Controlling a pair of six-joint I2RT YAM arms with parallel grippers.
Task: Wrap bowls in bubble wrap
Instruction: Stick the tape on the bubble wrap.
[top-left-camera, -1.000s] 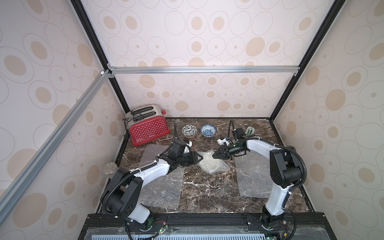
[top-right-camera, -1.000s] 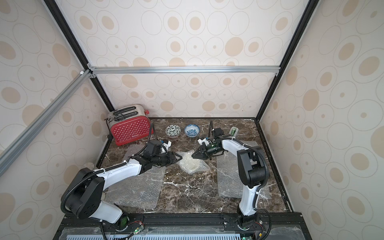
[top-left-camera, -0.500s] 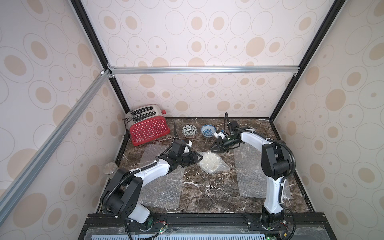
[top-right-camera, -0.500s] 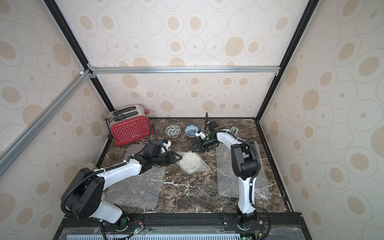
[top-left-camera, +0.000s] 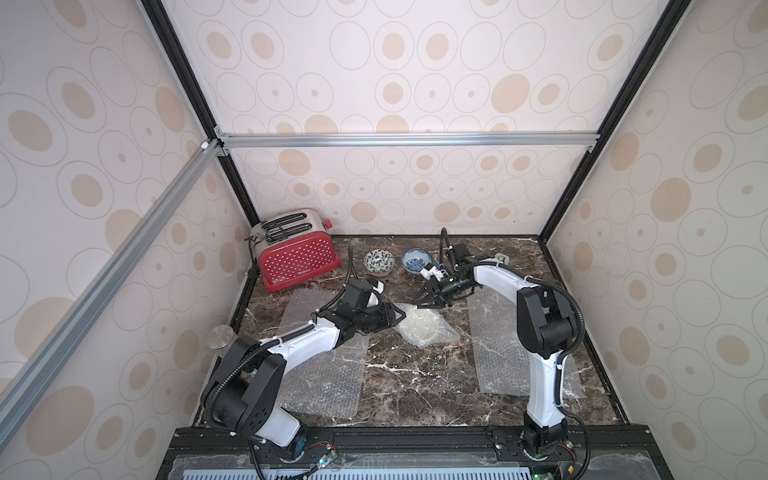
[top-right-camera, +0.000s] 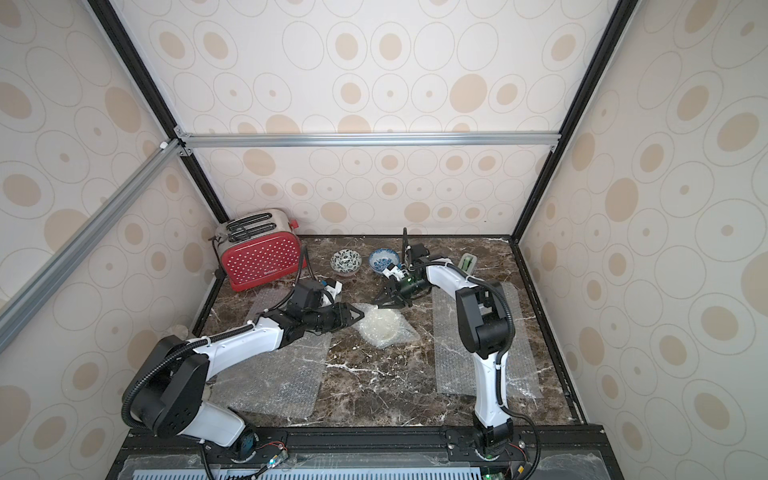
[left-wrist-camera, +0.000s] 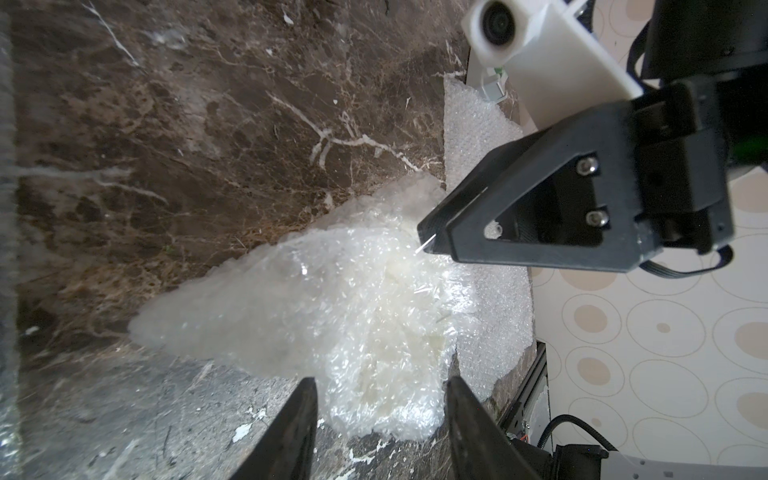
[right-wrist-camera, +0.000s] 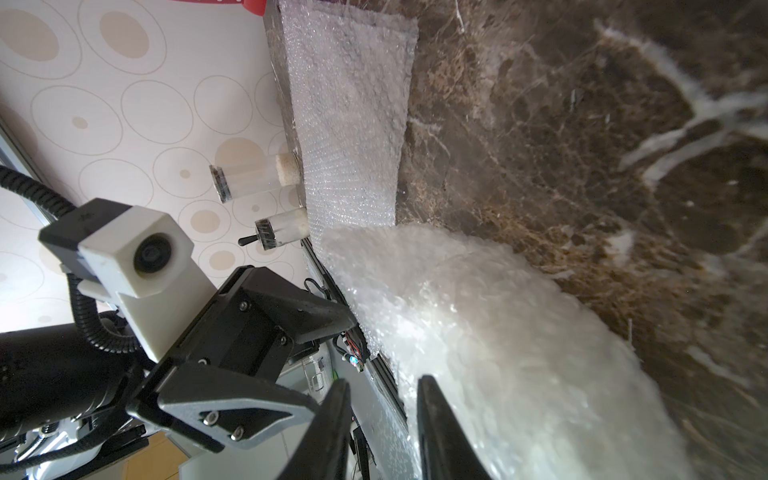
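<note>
A bundle of bubble wrap (top-left-camera: 420, 329) (top-right-camera: 381, 327) lies mid-table with a pale round bowl showing through it. My left gripper (top-left-camera: 400, 316) (left-wrist-camera: 380, 399) is open, its fingers (left-wrist-camera: 300, 415) either side of the bundle's far-left end. My right gripper (top-left-camera: 424, 302) (right-wrist-camera: 382, 386) is open at the bundle's far edge, with nothing between its jaws and one finger (right-wrist-camera: 432, 415) against the wrap. Behind stand the black-leaf bowl (top-left-camera: 378, 262) (top-right-camera: 345, 262) and the blue-patterned bowl (top-left-camera: 417, 261) (top-right-camera: 384, 259), both bare. Flat bubble wrap sheets lie at the left (top-left-camera: 320, 374) and right (top-left-camera: 498, 349).
A red toaster (top-left-camera: 297, 257) (top-right-camera: 262, 259) stands at the back left. A jar's lid shows by the left wall. A small green and white item (top-left-camera: 500, 258) lies at the back right. Two clear jars (right-wrist-camera: 257, 178) stand at the table's edge.
My right gripper's jaws have widened. The right arm pulled back toward the blue-patterned bowl, then came down to the bundle's far edge. The left arm has barely moved.
</note>
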